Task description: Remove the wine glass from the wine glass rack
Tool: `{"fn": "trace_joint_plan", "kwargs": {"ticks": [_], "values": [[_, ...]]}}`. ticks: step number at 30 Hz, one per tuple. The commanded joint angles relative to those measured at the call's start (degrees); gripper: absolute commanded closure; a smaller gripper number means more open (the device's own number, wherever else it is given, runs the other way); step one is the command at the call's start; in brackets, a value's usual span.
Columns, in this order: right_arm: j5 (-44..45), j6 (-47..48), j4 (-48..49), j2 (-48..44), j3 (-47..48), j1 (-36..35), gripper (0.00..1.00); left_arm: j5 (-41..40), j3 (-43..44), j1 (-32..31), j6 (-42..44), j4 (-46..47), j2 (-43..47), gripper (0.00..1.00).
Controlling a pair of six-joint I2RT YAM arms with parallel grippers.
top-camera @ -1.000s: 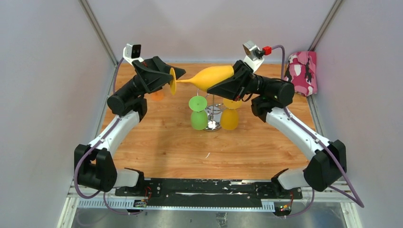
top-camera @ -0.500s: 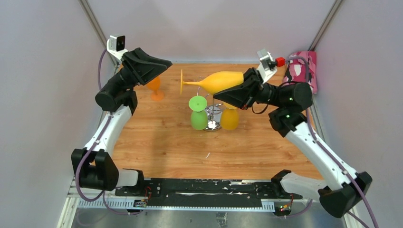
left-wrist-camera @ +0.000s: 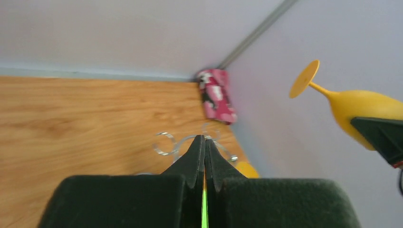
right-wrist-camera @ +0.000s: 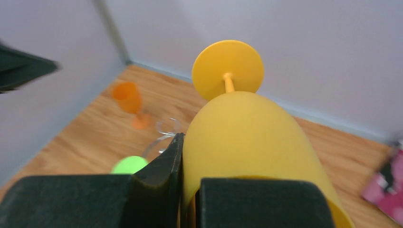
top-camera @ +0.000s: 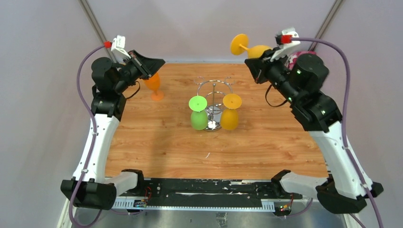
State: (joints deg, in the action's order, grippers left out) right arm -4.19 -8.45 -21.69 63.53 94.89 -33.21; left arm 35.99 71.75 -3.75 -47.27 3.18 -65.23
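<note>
Yellow wine glass point(top-camera: 259, 49): off the wine glass rack point(top-camera: 213, 124), held aloft at 1 o'clock from it, foot toward 10 o'clock, bowl wall pinched in the jaws of the right gripper point(top-camera: 253, 63). Left gripper point(left-wrist-camera: 205, 147): jaws pressed together, raised at 10 o'clock beside an upright orange glass point(top-camera: 154, 85). Rack mid-table point(top-camera: 190, 147), with green glass point(top-camera: 198, 116) at 9 and amber glass point(top-camera: 230, 118) at 3 hung upside down; pink bag point(left-wrist-camera: 216, 95) in the 2 o'clock corner.

The wine glass rack point(top-camera: 212, 126) stands centrally on the table point(top-camera: 166, 142), an upright glass point(top-camera: 153, 83) behind-left, the wine glass point(top-camera: 259, 50) aloft behind-right.
</note>
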Motion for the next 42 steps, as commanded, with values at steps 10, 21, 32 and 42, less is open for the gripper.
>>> {"fn": "trace_joint_plan", "kwargs": {"ticks": [10,21,32,42], "values": [[18.07,6.77,-34.77,27.43,19.14,19.51,1.00,-22.46,0.90,-0.38,22.92,-30.92,4.87,1.00],[8.61,12.18,-42.67,50.44,29.13,26.54,1.00,-30.16,0.31,-1.12,26.05,-33.53,5.91,1.00],[5.07,14.03,-44.48,62.99,35.87,30.70,1.00,-40.91,-0.94,-4.93,28.72,-33.47,4.52,1.00],[2.27,14.57,-43.47,66.44,34.81,32.61,1.00,-41.29,-2.53,-5.35,28.37,-32.23,3.85,1.00]]}}
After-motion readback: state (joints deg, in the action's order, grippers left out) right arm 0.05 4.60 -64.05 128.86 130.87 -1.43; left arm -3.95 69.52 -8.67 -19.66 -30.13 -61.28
